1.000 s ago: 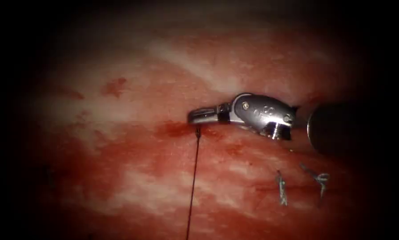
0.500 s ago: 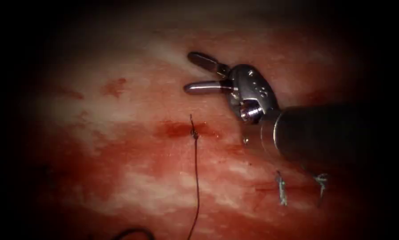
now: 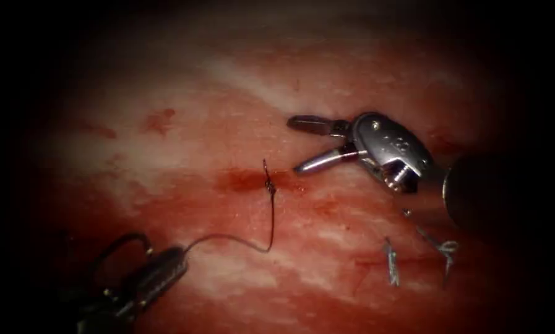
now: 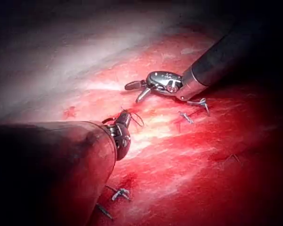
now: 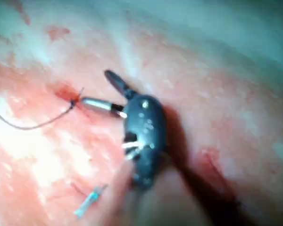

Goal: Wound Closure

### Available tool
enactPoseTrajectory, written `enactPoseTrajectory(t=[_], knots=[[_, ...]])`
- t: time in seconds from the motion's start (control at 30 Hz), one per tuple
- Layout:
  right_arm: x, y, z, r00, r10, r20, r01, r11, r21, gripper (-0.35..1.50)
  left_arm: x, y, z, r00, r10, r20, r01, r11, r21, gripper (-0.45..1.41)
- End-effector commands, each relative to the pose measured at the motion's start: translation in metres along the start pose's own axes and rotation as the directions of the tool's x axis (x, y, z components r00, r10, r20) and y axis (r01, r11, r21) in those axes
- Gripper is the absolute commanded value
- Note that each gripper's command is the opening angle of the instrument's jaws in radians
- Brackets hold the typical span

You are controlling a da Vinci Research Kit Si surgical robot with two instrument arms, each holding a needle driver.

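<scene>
Left tool (image 3: 166, 267), near edge of the tissue (image 3: 351, 80), grips the thread (image 3: 240, 240), which runs to a knot (image 3: 268, 184) at the cut (image 3: 246, 180). Right tool (image 3: 311, 143), beyond, stands open and empty. Judgement: keep thread tension gentle at the knot.

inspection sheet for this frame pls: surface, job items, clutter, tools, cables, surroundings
Surface: tissue with red fluid along the cut.
Job's things: knot on the cut; thread runs from it to the left tool. Needle: at the left tool's jaws.
Clutter: cut ends of thread right of the knot.
Grippers: left tool holds the thread; right tool open, holds nothing.
Cables: nothing seen.
Surroundings: dark.
</scene>
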Motion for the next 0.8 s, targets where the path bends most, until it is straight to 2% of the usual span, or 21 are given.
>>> enactPoseTrajectory(t=[0.03, 0.1, 0.13, 0.27, 0.43, 0.5, 0.57, 0.8], knots=[[-0.0012, -0.0006, 0.0008, 1.000, 0.008, 0.005, -0.008, 1.000, -0.014, 0.93, 0.0000, 0.0004, 0.0012, 1.000, 0.001, -0.008, -0.001, 1.000, -0.003, -0.45], [-0.0017, -0.0018, 0.0013, 0.999, 0.037, 0.011, -0.037, 0.999, -0.038, 0.66, -0.0004, -0.0003, 0.0029, 1.000, 0.006, -0.016, -0.006, 1.000, -0.007, -0.45], [-0.0017, -0.0018, 0.0013, 0.999, 0.037, 0.011, -0.037, 0.999, -0.038, 0.66, -0.0004, -0.0003, 0.0029, 1.000, 0.006, -0.016, -0.006, 1.000, -0.007, -0.45], [-0.0019, -0.0029, 0.0018, 0.998, 0.051, 0.026, -0.049, 0.997, -0.063, 0.42, -0.0013, -0.0002, 0.0047, 0.999, 0.016, -0.029, -0.016, 1.000, -0.008, -0.45], [-0.0019, -0.0036, 0.0024, 0.997, 0.048, 0.054, -0.045, 0.997, -0.059, 0.27, -0.0016, -0.0001, 0.0064, 0.999, 0.025, -0.046, -0.026, 1.000, -0.007, -0.45], [-0.0018, -0.0039, 0.0026, 0.997, 0.047, 0.059, -0.044, 0.997, -0.058, 0.04, -0.0017, 0.0000, 0.0070, 0.998, 0.030, -0.048, -0.031, 1.000, -0.006, -0.45], [-0.0017, -0.0044, 0.0027, 0.996, 0.053, 0.065, -0.049, 0.997, -0.058, -0.31, -0.0019, 0.0000, 0.0077, 0.998, 0.029, -0.051, -0.029, 1.000, -0.003, -0.45], [-0.0016, -0.0064, 0.0033, 0.997, 0.050, 0.066, -0.045, 0.997, -0.069, -0.35, -0.0033, 0.0006, 0.0109, 0.998, 0.032, -0.048, -0.033, 0.999, -0.013, -0.45]])
